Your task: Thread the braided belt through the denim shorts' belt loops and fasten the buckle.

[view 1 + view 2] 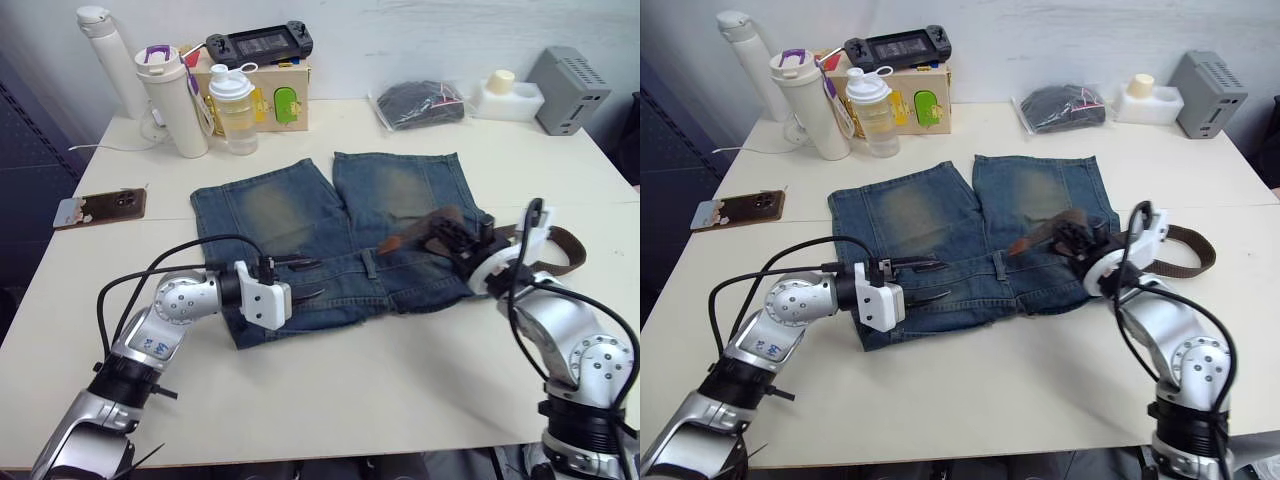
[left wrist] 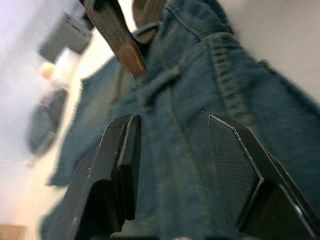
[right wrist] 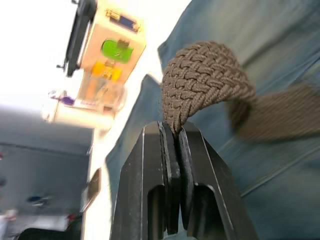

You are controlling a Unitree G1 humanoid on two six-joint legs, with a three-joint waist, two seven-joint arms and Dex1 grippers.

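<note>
White table [image 1: 420, 380] (cluttered behind): right claw [image 3: 172, 131] pinches braided belt [image 3: 205, 80]; left claw [image 2: 175, 145] spread.

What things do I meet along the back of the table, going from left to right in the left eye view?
White thermos → purple-lidded cup → clear shaker bottle → cardboard box → dark bundle in plastic bag → white container → grey box.

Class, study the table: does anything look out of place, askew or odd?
Only the braided belt: it sits doubled over in the right hand above the denim shorts, its tail trailing off their right side onto the table. Nothing looks spilled or damaged.
</note>
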